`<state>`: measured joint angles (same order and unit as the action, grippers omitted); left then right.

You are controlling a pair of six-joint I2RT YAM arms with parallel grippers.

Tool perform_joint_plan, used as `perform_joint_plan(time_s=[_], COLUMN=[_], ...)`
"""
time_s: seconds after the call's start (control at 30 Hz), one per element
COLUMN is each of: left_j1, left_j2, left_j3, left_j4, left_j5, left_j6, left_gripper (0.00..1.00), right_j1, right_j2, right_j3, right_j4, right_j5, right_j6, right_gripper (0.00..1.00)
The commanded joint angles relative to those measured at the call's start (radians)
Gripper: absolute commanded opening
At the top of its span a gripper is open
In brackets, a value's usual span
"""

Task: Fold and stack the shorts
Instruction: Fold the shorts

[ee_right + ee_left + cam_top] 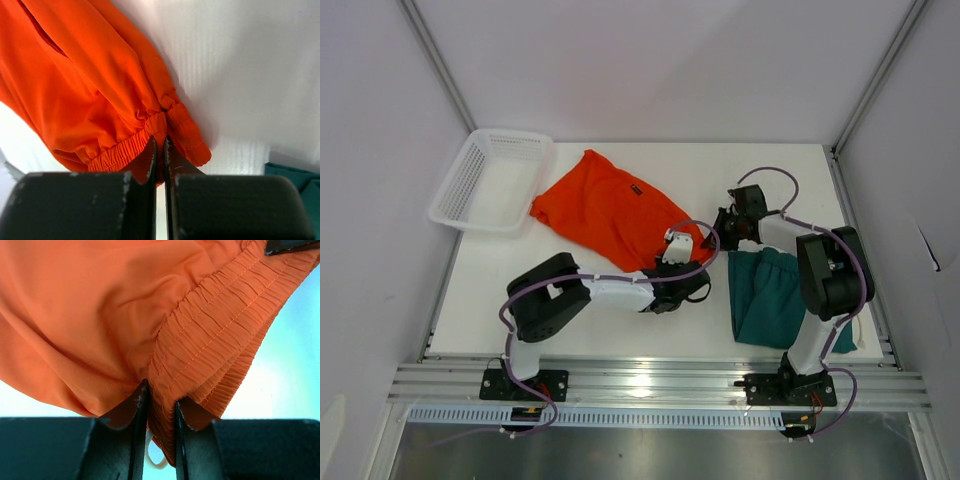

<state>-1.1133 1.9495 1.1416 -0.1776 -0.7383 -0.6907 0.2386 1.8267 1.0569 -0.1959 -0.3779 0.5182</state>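
My orange shorts lie rumpled mid-table, running from far left to near right, with the small dark label facing up. Their gathered elastic waistband is between the fingers of my left gripper and pinched by my right gripper. The teal shorts lie fairly flat at the near right, waistband end far.

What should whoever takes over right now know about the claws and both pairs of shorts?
Left claw: part open around the waistband of the orange shorts.
Right claw: shut on the same shorts, at a gathered edge.
Orange shorts: centre of the table, spread out, with the right-hand end between the fingers of both claws.
Teal shorts: lying to the right, partly under the right arm. They look compact, but I cannot tell if they are folded.
Done: right grip on orange.
Left: fold orange, then stack the two pairs.
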Motion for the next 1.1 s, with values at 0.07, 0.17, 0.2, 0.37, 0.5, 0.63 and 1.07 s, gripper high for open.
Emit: perform_joint_plan(time_s=[0.07, 0.17, 0.2, 0.37, 0.5, 0.63, 1.07], left_j1=[-0.025, -0.042, -0.048, -0.046, -0.046, -0.037, -0.036], left_j2=[0.002, 0.009, 0.012, -0.009, -0.067, -0.129, -0.262], left_j3=[-0.098, -0.100, -0.100, -0.125, -0.137, -0.154, -0.356], left_j4=[-0.172, -0.201, -0.213, -0.192, -0.161, -0.158, -0.039], left_j5=[0.067, 0.031, 0.025, 0.051, 0.065, 0.062, 0.011], left_j6=[-0.056, -0.078, -0.082, -0.096, -0.090, -0.110, -0.276], left_gripper=[0.25, 0.25, 0.25, 0.25, 0.25, 0.25, 0.18], right_j1=[0.057, 0.093, 0.102, 0.122, 0.122, 0.120, 0.131], right_j2=[0.042, 0.049, 0.054, 0.082, 0.077, 0.082, 0.125], right_j3=[0.060, 0.080, 0.089, 0.120, 0.120, 0.121, 0.175], right_j4=[-0.129, -0.166, -0.177, -0.212, -0.220, -0.227, -0.280], right_j5=[0.293, 0.378, 0.413, 0.467, 0.458, 0.445, 0.464], right_j6=[-0.081, -0.092, -0.096, -0.103, -0.098, -0.104, -0.112], right_gripper=[0.00, 0.00, 0.00, 0.00, 0.00, 0.00, 0.02])
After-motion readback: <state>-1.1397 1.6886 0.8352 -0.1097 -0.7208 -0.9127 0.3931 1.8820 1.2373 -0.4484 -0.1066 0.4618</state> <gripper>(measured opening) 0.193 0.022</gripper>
